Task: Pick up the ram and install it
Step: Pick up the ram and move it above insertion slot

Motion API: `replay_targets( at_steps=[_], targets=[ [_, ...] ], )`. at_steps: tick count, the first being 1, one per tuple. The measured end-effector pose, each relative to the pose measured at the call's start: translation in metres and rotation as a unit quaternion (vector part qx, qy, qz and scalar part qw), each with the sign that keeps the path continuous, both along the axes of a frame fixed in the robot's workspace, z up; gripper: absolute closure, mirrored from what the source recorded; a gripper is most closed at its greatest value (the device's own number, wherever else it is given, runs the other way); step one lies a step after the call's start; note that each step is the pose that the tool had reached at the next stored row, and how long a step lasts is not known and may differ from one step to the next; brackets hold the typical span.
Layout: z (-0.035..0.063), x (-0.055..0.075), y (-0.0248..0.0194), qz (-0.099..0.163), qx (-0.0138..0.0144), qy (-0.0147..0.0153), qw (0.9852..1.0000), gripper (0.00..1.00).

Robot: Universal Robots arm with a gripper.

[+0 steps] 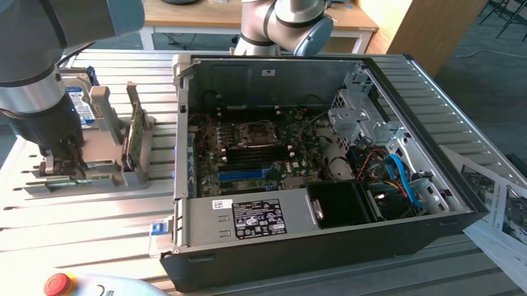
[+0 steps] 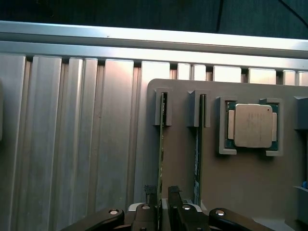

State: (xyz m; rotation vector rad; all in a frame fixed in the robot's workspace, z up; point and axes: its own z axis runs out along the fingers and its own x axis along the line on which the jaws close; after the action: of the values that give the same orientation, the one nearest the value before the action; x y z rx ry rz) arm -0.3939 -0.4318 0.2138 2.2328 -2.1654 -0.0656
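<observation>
Fingers [image 2: 151, 197] of the gripper [image 2: 162, 192] are closest to us. They are spread, one on each side of the ram [image 2: 161, 144]. A thin gap shows, so they are not pinching it. The ram stands on its thin edge in a gray holder [image 2: 240, 183]. Its long side runs straight away from the gripper to a slotted post [image 2: 163, 107], the same way as the ribs of the table [image 2: 72, 144]. We see just its top edge, and its near end is hidden between the fingers. A second stick [image 2: 197, 154] stands just beside it. A square CPU chip [image 2: 252, 125] lies in a pocket farther along. At the exterior view's left, the arm [image 1: 33, 92] points straight down over the holder and hides part of a hard drive [image 1: 76, 102]. An open computer case [image 1: 329, 246] sits beside them.
</observation>
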Motion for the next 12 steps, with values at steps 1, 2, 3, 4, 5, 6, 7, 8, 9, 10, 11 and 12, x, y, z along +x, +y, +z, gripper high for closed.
replay_targets(
  at_steps=[1, 2, 3, 4, 5, 6, 7, 8, 9, 10, 11, 12],
  targets=[
    [-0.0008, 0.0000, 0.0000, 0.000, 0.0000, 0.0000, 1.0000, 0.76],
    [-0.0015, 0.0000, 0.0000, 0.000, 0.0000, 0.0000, 1.0000, 0.76],
    [-0.0017, 0.0000, 0.0000, 0.000, 0.0000, 0.0000, 1.0000, 0.76],
    [-0.0017, 0.0000, 0.0000, 0.000, -0.0001, 0.0001, 1.0000, 0.76],
    [-0.0017, 0.0000, 0.0000, 0.000, -0.0001, 0.0001, 1.0000, 0.76],
    [-0.0017, 0.0000, 0.0000, 0.000, -0.0001, 0.0001, 1.0000, 0.76],
    [-0.0018, 0.0000, 0.0000, 0.000, 0.0000, 0.0000, 1.0000, 0.76],
    [-0.0018, 0.0000, 0.0000, 0.000, 0.0000, 0.0000, 1.0000, 0.76],
    [-0.0020, 0.0000, -0.0002, 0.000, 0.0001, -0.0001, 1.0000, 0.76],
    [-0.0020, 0.0000, -0.0006, 0.000, 0.0001, -0.0002, 1.0000, 0.76],
    [-0.0019, -0.0001, -0.0010, 0.000, 0.0000, -0.0001, 1.0000, 0.76],
    [-0.0019, -0.0001, -0.0010, 0.000, 0.0000, 0.0000, 1.0000, 0.76]
  ],
)
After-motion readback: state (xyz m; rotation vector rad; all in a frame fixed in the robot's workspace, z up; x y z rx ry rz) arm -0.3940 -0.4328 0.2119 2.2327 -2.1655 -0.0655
